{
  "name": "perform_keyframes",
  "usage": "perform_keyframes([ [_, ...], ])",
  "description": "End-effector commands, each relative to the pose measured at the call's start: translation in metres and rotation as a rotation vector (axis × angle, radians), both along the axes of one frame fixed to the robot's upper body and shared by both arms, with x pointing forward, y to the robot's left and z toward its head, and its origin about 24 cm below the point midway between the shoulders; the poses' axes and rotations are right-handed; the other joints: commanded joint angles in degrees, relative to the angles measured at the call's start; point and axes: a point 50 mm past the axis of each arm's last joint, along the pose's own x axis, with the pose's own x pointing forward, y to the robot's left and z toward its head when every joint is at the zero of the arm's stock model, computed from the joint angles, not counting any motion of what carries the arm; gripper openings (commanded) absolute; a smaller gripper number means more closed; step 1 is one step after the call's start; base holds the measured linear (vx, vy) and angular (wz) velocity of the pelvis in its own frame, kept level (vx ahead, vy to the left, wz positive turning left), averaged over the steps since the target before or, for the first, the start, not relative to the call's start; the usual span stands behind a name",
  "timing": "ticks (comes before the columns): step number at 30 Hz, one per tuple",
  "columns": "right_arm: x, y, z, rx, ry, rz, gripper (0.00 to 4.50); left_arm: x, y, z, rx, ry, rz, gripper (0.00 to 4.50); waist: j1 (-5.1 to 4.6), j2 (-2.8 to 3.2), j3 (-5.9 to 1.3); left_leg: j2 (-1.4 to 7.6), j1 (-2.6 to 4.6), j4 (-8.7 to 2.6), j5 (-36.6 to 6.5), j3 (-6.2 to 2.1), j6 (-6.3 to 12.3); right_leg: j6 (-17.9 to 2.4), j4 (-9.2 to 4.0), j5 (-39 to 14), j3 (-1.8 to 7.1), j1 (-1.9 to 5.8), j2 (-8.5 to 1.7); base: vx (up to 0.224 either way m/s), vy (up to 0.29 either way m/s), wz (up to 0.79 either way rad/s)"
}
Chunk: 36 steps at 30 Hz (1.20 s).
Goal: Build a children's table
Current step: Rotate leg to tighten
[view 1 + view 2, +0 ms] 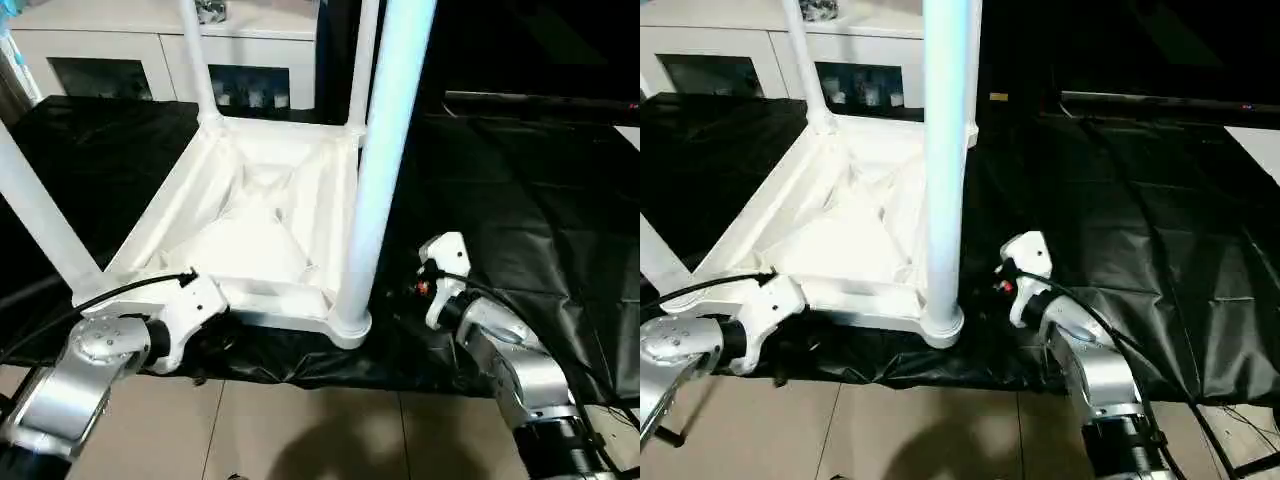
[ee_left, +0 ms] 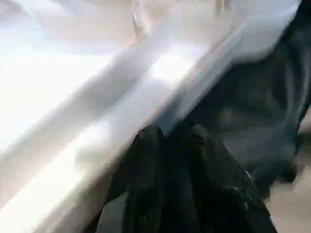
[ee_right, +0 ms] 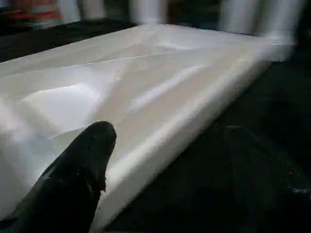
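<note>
Left pincer (image 2: pixel 170 141) clenched at tabletop (image 1: pixel 260 240) near edge | right pincer: cannot tell

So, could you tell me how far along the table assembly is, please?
Done: the tabletop lies upside down with four legs standing in its corner sockets. In hand: the left end effector is at its near edge, the right end effector beside the near-right leg. Left: probably turning it upright.
</note>
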Motion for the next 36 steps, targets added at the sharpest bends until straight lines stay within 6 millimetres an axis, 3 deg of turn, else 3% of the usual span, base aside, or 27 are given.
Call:
perform_keyframes([
  [1, 0.008, -0.027, 0.009, 0.002, -0.023, -0.186, 3.94, 0.006, -0.001, 0.029, -0.143, -0.2, 0.137, 1.06, -0.05, 0.74, -3.58, 0.79, 1.12, -3.96, -17.8, -0.71, -2.04, -10.3, -4.13, -16.2, 1.24, 1.93, -2.45, 0.0, 0.0, 0.0],
  [5, 0.005, -0.041, 0.013, 0.028, -0.036, -0.315, 3.94, 0.021, 0.001, 0.031, -0.244, -0.35, 0.52, 1.33, -0.38, -0.06, -3.44, 0.45, 0.8, -3.62, -18.5, -0.62, -1.45, -7.5, -4.54, -18.5, 1.09, 2.2, -2.1, 0.0, 0.0, 0.0],
  [7, 0.001, -0.04, 0.014, 0.019, -0.045, -0.315, 4.19, 0.022, -0.005, 0.03, -0.291, -0.387, 0.602, 1.52, -0.42, -0.11, -3.41, 0.47, 0.56, -3.59, -17.9, -0.68, -0.76, -5.7, -4.89, -19.8, 1.07, 2.22, -2.13, 0.0, 0.0, 0.0],
  [8, 0.001, -0.04, 0.014, 0.014, -0.047, -0.313, 4.25, 0.023, -0.006, 0.029, -0.307, -0.394, 0.614, 1.57, -0.3, 0.57, -3.45, 0.41, 0.6, -3.55, -18.0, -0.76, -0.8, -5.3, -4.94, -20.6, 1.07, 2.16, -2.25, 0.0, 0.0, 0.0],
  [9, 0.001, -0.04, 0.014, 0.014, -0.047, -0.313, 4.28, 0.023, -0.006, 0.029, -0.307, -0.394, 0.614, 1.62, -0.56, 0.07, -3.57, 0.24, 0.32, -3.52, -17.8, -0.77, -0.49, -4.6, -5.1, -21.7, 0.97, 2.15, -2.21, 0.0, 0.0, 0.0],
  [10, -0.001, -0.037, 0.015, 0.017, -0.047, -0.304, 4.38, 0.022, -0.01, 0.028, -0.334, -0.392, 0.619, 1.66, -0.72, 0.02, -3.69, 0.22, 0.1, -3.57, -17.4, -0.92, -0.4, -4.1, -5.03, -22.0, 0.91, 2.3, -2.22, 0.0, 0.0, 0.0],
  [11, -0.003, -0.034, 0.015, 0.006, -0.052, -0.297, 4.46, 0.021, -0.013, 0.026, -0.308, -0.425, 0.658, 1.76, -0.87, 0.31, -3.64, 0.38, 0.11, -3.59, -17.4, -1.0, -0.23, -3.9, -5.11, -21.4, 0.89, 2.04, -2.01, 0.0, 0.0, 0.0],
  [13, -0.007, -0.026, 0.012, -0.021, -0.054, -0.297, 4.49, 0.017, -0.019, 0.018, -0.251, -0.428, 0.714, 1.87, -1.31, -0.08, -3.59, 0.47, 0.06, -3.5, -17.7, -0.92, -0.05, -3.8, -5.13, -21.1, 0.83, 1.95, -1.94, 0.0, 0.0, 0.0],
  [15, -0.008, -0.025, 0.01, -0.016, -0.042, -0.307, 4.49, 0.016, -0.022, 0.017, -0.254, -0.43, 0.671, 1.87, -1.41, -0.09, -3.69, 0.39, 0.14, -3.46, -18.5, -0.98, 0.27, -3.3, -5.39, -23.7, 0.9, 1.65, -2.11, 0.0, 0.0, 0.0],
  [17, -0.01, -0.024, 0.007, -0.01, -0.024, -0.314, 4.49, 0.015, -0.022, 0.015, -0.259, -0.429, 0.669, 1.87, -1.38, -0.11, -3.66, 0.46, 0.36, -3.37, -18.8, -0.9, 0.34, -3.8, -5.45, -22.8, 0.95, 1.26, -1.91, 0.0, 0.0, 0.0],
  [19, -0.012, -0.02, 0.003, -0.005, -0.004, -0.317, 4.49, 0.016, -0.021, 0.013, -0.275, -0.42, 0.691, 1.87, -1.42, -0.12, -3.55, 0.47, 0.21, -3.46, -18.9, -0.94, 0.24, -3.9, -5.38, -22.4, 0.9, 1.34, -1.89, 0.0, 0.0, 0.0],
  [20, -0.014, -0.018, 0.0, -0.005, 0.005, -0.316, 4.49, 0.018, -0.022, 0.013, -0.276, -0.431, 0.69, 1.87, -1.33, -0.41, -3.59, 0.45, 0.14, -3.43, -18.7, -0.94, 0.34, -3.7, -5.33, -22.5, 0.93, 1.33, -2.02, 0.0, 0.0, 0.0],
  [21, -0.015, -0.017, -0.002, -0.005, 0.011, -0.315, 4.49, 0.02, -0.021, 0.014, -0.275, -0.438, 0.684, 1.87, -1.3, -0.21, -3.55, 0.5, 0.23, -3.51, -18.9, -0.94, 0.3, -3.6, -5.4, -22.6, 0.95, 1.2, -1.99, 0.0, 0.0, 0.0],
  [22, -0.016, -0.013, -0.007, -0.023, 0.029, -0.308, 4.49, 0.023, -0.021, 0.013, -0.283, -0.442, 0.681, 1.87, -1.25, 0.75, -3.59, 0.5, 0.25, -3.63, -18.9, -1.18, -0.06, -3.8, -5.28, -21.9, 0.92, 1.23, -2.04, 0.0, 0.0, 0.0],
  [23, -0.017, -0.012, -0.007, -0.027, 0.035, -0.301, 4.49, 0.024, -0.021, 0.014, -0.281, -0.454, 0.689, 1.87, -1.41, 0.87, -3.6, 0.45, 0.21, -3.68, -19.4, -1.22, -0.53, -3.9, -5.4, -21.0, 0.82, 1.26, -1.87, 0.0, 0.0, 0.0],
  [25, -0.019, -0.012, -0.004, -0.015, 0.023, -0.287, 4.49, 0.023, -0.027, 0.014, -0.304, -0.453, 0.685, 1.87, -1.46, 0.44, -3.6, 0.53, 0.16, -3.73, -20.2, -1.22, -0.73, -4.4, -5.27, -20.0, 0.88, 1.49, -1.98, 0.0, 0.0, 0.0],
  [27, -0.02, -0.012, -0.004, -0.01, 0.018, -0.284, 4.49, 0.02, -0.032, 0.012, -0.317, -0.446, 0.662, 1.87, -1.3, 0.7, -3.56, 0.57, 0.23, -3.67, -20.6, -1.13, -0.59, -4.7, -5.25, -19.8, 1.01, 1.45, -2.19, 0.0, 0.0, 0.0],
  [29, -0.021, -0.013, -0.008, -0.016, 0.029, -0.29, 4.49, 0.014, -0.031, 0.006, -0.302, -0.447, 0.649, 1.87, -0.89, 0.62, -3.82, -0.07, -0.62, -2.88, -18.1, -0.57, 3.48, -5.6, -5.8, -22.1, 2.1, 2.12, -4.19, 0.0, 0.0, 0.0],
  [30, -0.021, -0.013, -0.008, -0.018, 0.029, -0.293, 4.49, 0.012, -0.03, 0.004, -0.298, -0.443, 0.653, 1.87, -0.48, 0.37, -3.9, -0.38, -1.53, -1.85, -15.4, -0.69, 6.51, -5.9, -6.31, -23.3, 3.3, 3.05, -6.1, 0.0, 0.0, 0.0],
  [31, -0.022, -0.015, -0.009, -0.02, 0.029, -0.295, 4.49, 0.009, -0.029, 0.002, -0.295, -0.434, 0.654, 1.87, -0.2, 0.21, -3.85, -0.39, -2.0, -1.07, -14.1, -1.03, 7.88, -5.9, -6.93, -25.3, 4.03, 3.36, -7.44, 0.0, 0.0, 0.0],
  [32, -0.023, -0.016, -0.009, -0.019, 0.028, -0.301, 4.49, 0.007, -0.028, 0.001, -0.293, -0.434, 0.653, 1.87, 0.27, 0.21, -3.94, -0.31, -2.15, 0.18, -12.7, -1.55, 9.15, -5.8, -7.51, -27.6, 5.09, 3.6, -9.15, 0.0, 0.0, 0.0],
  [33, -0.024, -0.017, -0.009, -0.018, 0.028, -0.305, 4.49, 0.006, -0.028, 0.001, -0.293, -0.434, 0.651, 1.87, 1.05, 0.3, -3.93, 0.19, -3.05, 2.78, -9.9, -3.22, 11.13, -6.5, -8.47, -31.0, 7.61, 4.3, -12.74, 0.01, 0.096, -0.01],
  [34, -0.025, -0.019, -0.01, -0.021, 0.029, -0.318, 4.49, 0.004, -0.027, 0.0, -0.294, -0.433, 0.651, 1.87, 1.44, 0.65, -3.83, 0.41, -4.03, 4.06, -8.4, -4.61, 12.19, -8.5, -8.61, -31.4, 8.49, 4.41, -13.84, 0.01, 0.096, -0.01],
  [35, -0.025, -0.02, -0.01, -0.022, 0.03, -0.322, 4.49, 0.003, -0.026, -0.001, -0.294, -0.432, 0.652, 1.87, 1.54, 0.87, -3.9, 0.57, -4.19, 4.0, -7.7, -5.24, 12.62, -9.5, -8.52, -31.0, 7.99, 4.59, -13.94, 0.007, 0.17, -0.03],
  [36, -0.027, -0.025, -0.011, -0.028, 0.034, -0.343, 4.49, 0.0, -0.024, -0.003, -0.293, -0.43, 0.654, 1.87, 1.54, 1.46, -3.87, 0.35, -3.47, 2.1, -7.2, -5.09, 14.56, -10.5, -7.79, -29.1, 5.85, 3.51, -11.11, -0.004, 0.19, 0.06],
])
